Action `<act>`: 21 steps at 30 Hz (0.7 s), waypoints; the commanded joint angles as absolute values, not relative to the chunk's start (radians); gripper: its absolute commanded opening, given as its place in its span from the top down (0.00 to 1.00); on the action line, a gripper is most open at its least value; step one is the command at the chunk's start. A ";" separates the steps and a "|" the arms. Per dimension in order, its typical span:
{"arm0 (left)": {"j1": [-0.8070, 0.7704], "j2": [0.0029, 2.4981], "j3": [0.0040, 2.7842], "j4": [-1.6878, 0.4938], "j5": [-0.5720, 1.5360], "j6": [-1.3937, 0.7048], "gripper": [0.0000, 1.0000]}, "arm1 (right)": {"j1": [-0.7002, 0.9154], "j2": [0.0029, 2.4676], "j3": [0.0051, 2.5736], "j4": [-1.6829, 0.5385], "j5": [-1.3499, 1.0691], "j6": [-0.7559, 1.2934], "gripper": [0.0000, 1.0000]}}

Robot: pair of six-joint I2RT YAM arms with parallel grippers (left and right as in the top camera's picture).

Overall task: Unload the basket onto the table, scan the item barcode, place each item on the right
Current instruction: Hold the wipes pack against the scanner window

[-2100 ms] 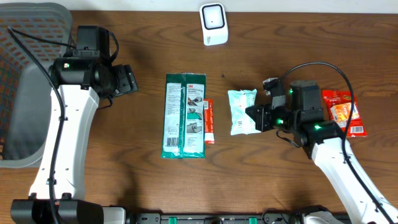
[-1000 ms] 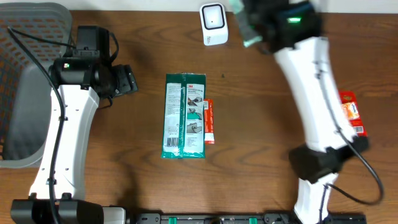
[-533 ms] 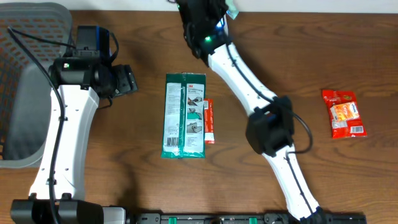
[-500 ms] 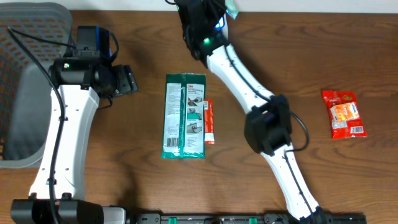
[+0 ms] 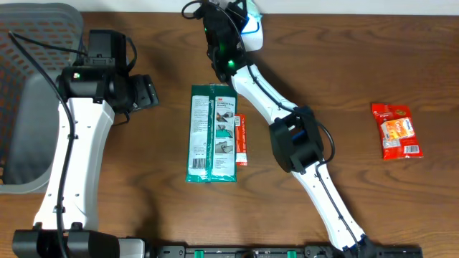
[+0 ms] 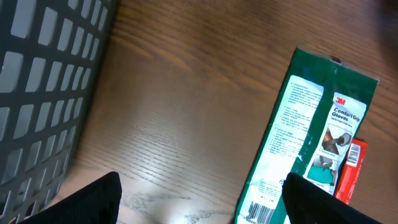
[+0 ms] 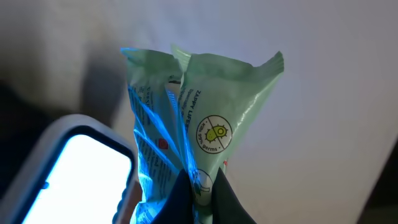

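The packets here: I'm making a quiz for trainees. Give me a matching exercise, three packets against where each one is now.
Packets:
1 glove pack
2 red snack packet
3 wipes pack

Places:
A pinched in the right hand, next to the lit scanner
B middle of the table
C far right of the table

Pairs: 1-B, 2-C, 3-A

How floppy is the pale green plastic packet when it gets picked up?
Probably floppy: the pale green plastic packet creases where the right gripper pinches it. Likely light, since one pinched edge holds it up. Its shiny film may be slippery.
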State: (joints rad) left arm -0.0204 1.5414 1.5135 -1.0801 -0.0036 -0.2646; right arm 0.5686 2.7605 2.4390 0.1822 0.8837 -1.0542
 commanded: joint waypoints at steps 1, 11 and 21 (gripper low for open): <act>-0.016 1.538 1.523 -1.084 -0.012 -0.263 0.17 | 0.574 2.801 2.453 0.186 0.839 -1.043 0.99; -0.016 1.538 1.523 -1.084 -0.012 -0.263 0.17 | 0.570 2.801 2.444 0.181 0.750 -1.086 0.99; -0.016 1.538 1.523 -1.084 -0.012 -0.263 0.17 | 0.544 2.801 2.405 0.205 0.728 -1.141 0.99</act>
State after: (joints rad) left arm -0.0204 1.5414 1.5135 -1.0805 -0.0036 -0.2646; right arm 0.5598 2.7911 2.4264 0.2012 0.7364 -1.1316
